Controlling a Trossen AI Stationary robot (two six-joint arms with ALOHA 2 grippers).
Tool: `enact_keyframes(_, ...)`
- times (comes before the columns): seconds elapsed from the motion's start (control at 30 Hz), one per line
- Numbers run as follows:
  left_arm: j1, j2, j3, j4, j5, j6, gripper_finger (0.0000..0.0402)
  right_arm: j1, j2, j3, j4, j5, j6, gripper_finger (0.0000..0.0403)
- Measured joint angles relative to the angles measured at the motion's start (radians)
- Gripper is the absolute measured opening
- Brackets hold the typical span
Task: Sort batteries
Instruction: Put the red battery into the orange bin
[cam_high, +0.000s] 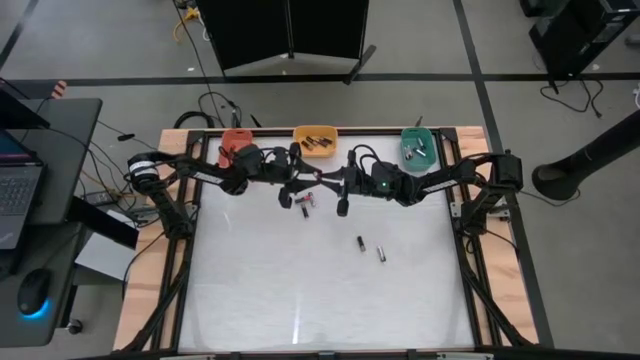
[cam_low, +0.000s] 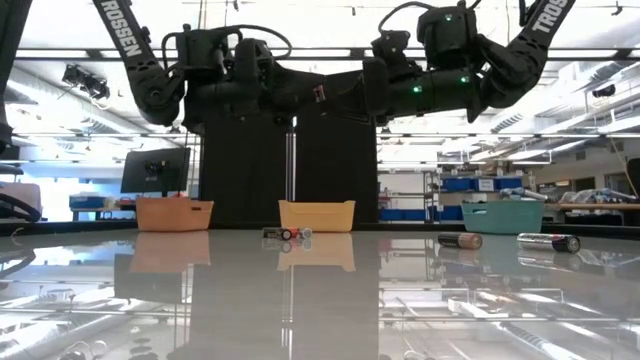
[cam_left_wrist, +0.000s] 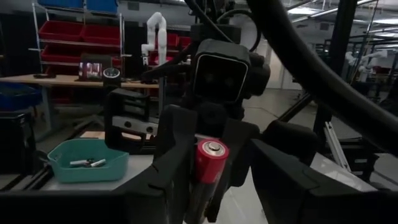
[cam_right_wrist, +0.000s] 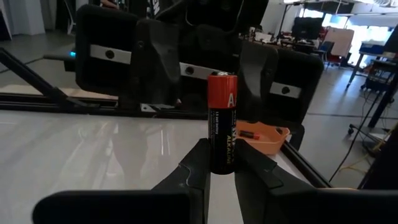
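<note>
Both grippers meet in the air over the far middle of the table. My right gripper (cam_right_wrist: 222, 163) is shut on a battery (cam_right_wrist: 221, 118) with a black body and a red end. My left gripper (cam_high: 297, 190) faces it, open, with one finger (cam_right_wrist: 155, 62) on either side of the battery's red end (cam_left_wrist: 209, 160); I cannot tell whether either touches it. More batteries lie on their sides on the table: a small group (cam_high: 305, 203) below the grippers and two (cam_high: 360, 243), (cam_high: 381, 254) nearer the middle. My right gripper pinches the battery between its two fingers at the black end (cam_right_wrist: 222, 167). The fingers come level from the table's right and lie across the upright battery. It is lifted clear of the table, and its red end sticks up above the fingertips.
Three bins stand along the far edge: an orange-red one (cam_high: 237, 142), a yellow one (cam_high: 315, 140) and a teal one (cam_high: 418, 146), all three with batteries inside. The near half of the table (cam_high: 300, 310) is bare. Frame rails run along the table's sides.
</note>
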Motion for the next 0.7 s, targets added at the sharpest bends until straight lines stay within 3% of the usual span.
enact_keyframes(0.13,-0.006,0.0,0.0,0.0,-0.012,0.032,0.0143,0.004,0.0,0.0,0.008,0.0,-0.007,0.0059)
enact_keyframes(0.37,-0.02,0.0,0.0,0.015,-0.037,0.092,0.0058,0.011,0.0,0.0,0.03,-0.005,-0.015,0.0059)
enact_keyframes(0.57,-0.02,0.0,-0.002,0.049,-0.051,0.086,0.0056,0.011,-0.001,0.001,0.038,-0.003,-0.019,0.0063)
enact_keyframes(0.7,-0.015,0.001,0.003,0.057,-0.052,0.069,0.0056,0.013,-0.001,0.002,0.025,0.053,-0.026,0.0107)
